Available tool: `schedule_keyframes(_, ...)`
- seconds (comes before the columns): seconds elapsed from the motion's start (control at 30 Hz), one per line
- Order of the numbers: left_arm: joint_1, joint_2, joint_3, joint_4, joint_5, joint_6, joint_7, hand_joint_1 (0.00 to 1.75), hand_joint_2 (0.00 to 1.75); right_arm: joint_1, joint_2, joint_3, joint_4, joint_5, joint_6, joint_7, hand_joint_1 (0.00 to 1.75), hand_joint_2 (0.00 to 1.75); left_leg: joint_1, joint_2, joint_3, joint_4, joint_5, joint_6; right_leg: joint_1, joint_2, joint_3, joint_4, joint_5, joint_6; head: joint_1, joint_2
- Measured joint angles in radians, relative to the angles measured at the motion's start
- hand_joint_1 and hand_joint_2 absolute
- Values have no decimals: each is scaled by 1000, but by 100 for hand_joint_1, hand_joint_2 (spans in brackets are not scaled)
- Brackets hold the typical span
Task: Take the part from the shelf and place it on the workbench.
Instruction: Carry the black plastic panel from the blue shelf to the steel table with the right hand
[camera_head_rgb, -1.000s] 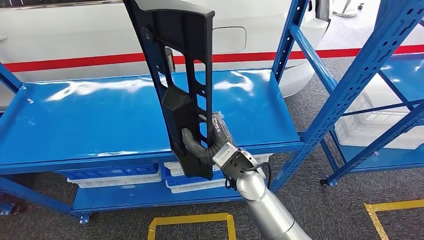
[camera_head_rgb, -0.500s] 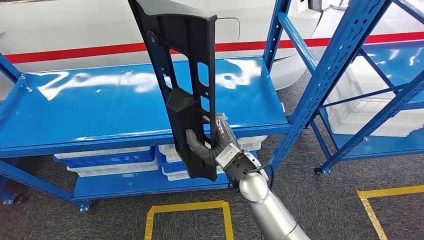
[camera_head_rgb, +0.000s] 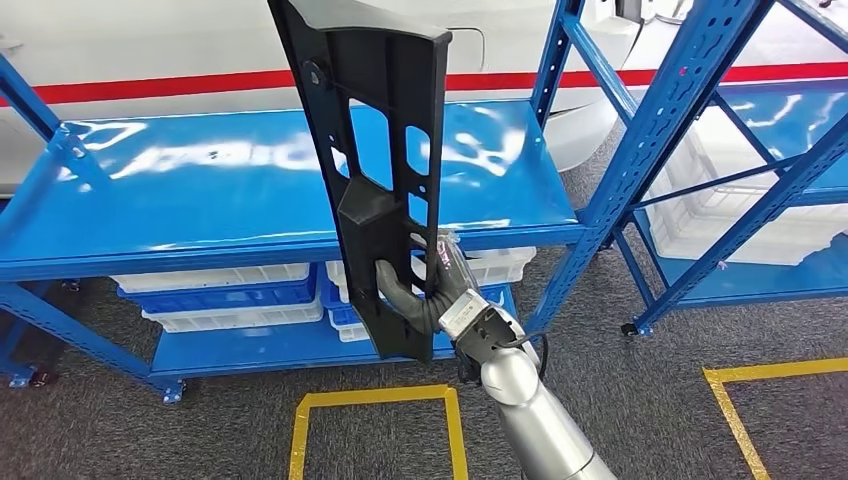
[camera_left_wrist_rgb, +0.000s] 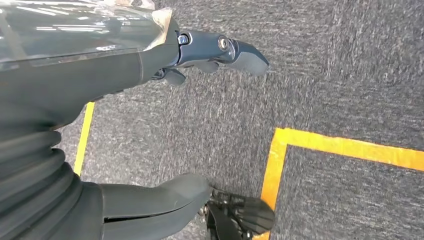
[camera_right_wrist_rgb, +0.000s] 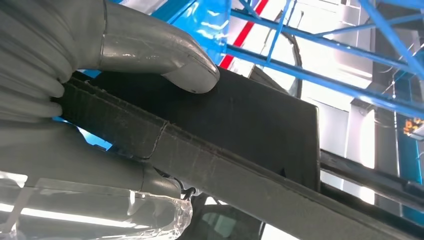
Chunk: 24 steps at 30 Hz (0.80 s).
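The right robot hand (camera_head_rgb: 425, 290) is gripping the black part (camera_head_rgb: 375, 160) near its bottom end, with fingers wrapping around one edge and the thumb (camera_right_wrist_rgb: 170, 60) pressing flat on its side. The part is standing almost upright in the air, in front of the blue shelf (camera_head_rgb: 200, 235). Its top is running out of the picture. The left robot hand (camera_left_wrist_rgb: 150, 125) is hanging over the grey floor (camera_left_wrist_rgb: 325, 75) near a yellow line (camera_left_wrist_rgb: 345, 145), holding nothing; its fingers look spread apart, but part of it is hidden.
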Motion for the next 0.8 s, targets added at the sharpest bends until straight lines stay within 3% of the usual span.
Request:
schedule_keyframes(0.03, -1, 0, 0, 0, -2, -2, 0, 0, 175, 2, -1, -4, -2, 1, -1, 0, 175, 175, 1, 3, -9, -4, 11, 9, 1, 0, -13, 31, -29, -4, 0, 0)
schedule_keyframes(0.1, -1, 1, 0, 0, -5, -7, 1, 0, 175, 7, -2, -12, -4, 2, -2, 0, 175, 175, -1, 5, -35, -5, 33, 19, 2, 0, -51, 143, -110, -15, 2, 0)
schedule_keyframes(0.13, -1, 1, 0, 0, -7, -9, 1, 0, 175, 10, -3, -15, -5, 3, -2, 0, 175, 175, -3, 6, -50, -5, 44, 20, 2, 1, -65, 205, -140, -16, 2, 0)
schedule_keyframes(0.17, -1, 1, 0, 0, -8, -9, 1, 0, 175, 14, -3, -17, -5, 3, -2, 0, 175, 175, -4, 7, -65, -4, 55, 21, 2, 1, -69, 247, -152, -12, 2, 0)
schedule_keyframes(0.2, -1, 1, 0, 0, -8, -9, 1, 0, 175, 17, -4, -18, -5, 3, -3, 0, 175, 175, -6, 9, -80, -4, 67, 21, 2, 0, -57, 256, -144, -3, 2, 0)
schedule_keyframes(0.27, -1, 0, 0, 0, -9, -8, 1, 0, 175, 19, -4, -19, -5, 3, -3, 0, 175, 175, -10, 10, -106, -3, 89, 19, 3, 0, 19, 172, -100, 10, 2, 0)
schedule_keyframes(0.33, -2, -1, 0, 0, -10, -7, 1, 0, 175, 18, -4, -19, -8, 5, -3, -2, 175, 175, -14, 10, -124, -2, 110, 12, 10, 0, 124, 19, -86, 1, 1, 0)
schedule_keyframes(0.4, -2, -1, 0, 0, -12, -7, 0, 0, 175, 18, -4, -19, -12, 12, -5, -8, 175, 175, -15, 10, -130, -6, 132, 3, 17, 1, 170, -69, -95, -15, -1, 0)
schedule_keyframes(0.47, -1, 1, 1, 0, -15, -7, -1, 0, 175, 18, -5, -19, -13, 18, -8, -15, 175, 175, -12, 9, -135, -15, 149, -10, 13, 0, 158, -81, -79, -30, -1, 0)
schedule_keyframes(0.5, 0, 2, 1, 0, -16, -7, -1, 0, 175, 18, -5, -19, -13, 20, -9, -18, 175, 175, -9, 6, -143, -8, 135, -17, 8, -1, 149, -82, -66, -40, -2, 0)
schedule_keyframes(0.53, 1, 3, 1, 0, -16, -7, -2, 0, 175, 19, -5, -19, -13, 20, -10, -20, 175, 175, -7, 4, -153, 13, 100, -24, 2, -3, 138, -85, -50, -49, -3, 0)
schedule_keyframes(0.6, 1, 5, 1, 0, -16, -7, -1, 0, 175, 20, -4, -19, -13, 20, -11, -23, 175, 175, 3, 0, -177, 111, -9, -38, -2, -4, 111, -84, -22, -58, -6, 0)
schedule_keyframes(0.63, 1, 5, 1, 0, -16, -7, -1, 0, 175, 21, -4, -19, -13, 20, -12, -25, 175, 175, 7, 0, -187, 176, -50, -45, -2, -4, 95, -82, -9, -58, -6, 0)
schedule_keyframes(0.67, 1, 6, 1, 0, -16, -7, -1, 0, 175, 23, -5, -19, -13, 19, -13, -27, 175, 175, 12, 0, -190, 230, -66, -50, -2, -5, 78, -79, 2, -55, -6, 0)
schedule_keyframes(0.73, 1, 8, 1, 0, -16, -7, 0, 0, 175, 26, -6, -19, -13, 18, -14, -31, 175, 175, 21, 0, -160, 260, -37, -60, -5, -5, 42, -68, 22, -48, -7, 0)
schedule_keyframes(0.8, 0, 9, 1, 0, -18, -7, 0, 0, 175, 30, -6, -19, -15, 11, -16, -34, 175, 175, 29, -1, -65, 160, -5, -66, -8, -5, 10, -51, 35, -37, -7, 0)
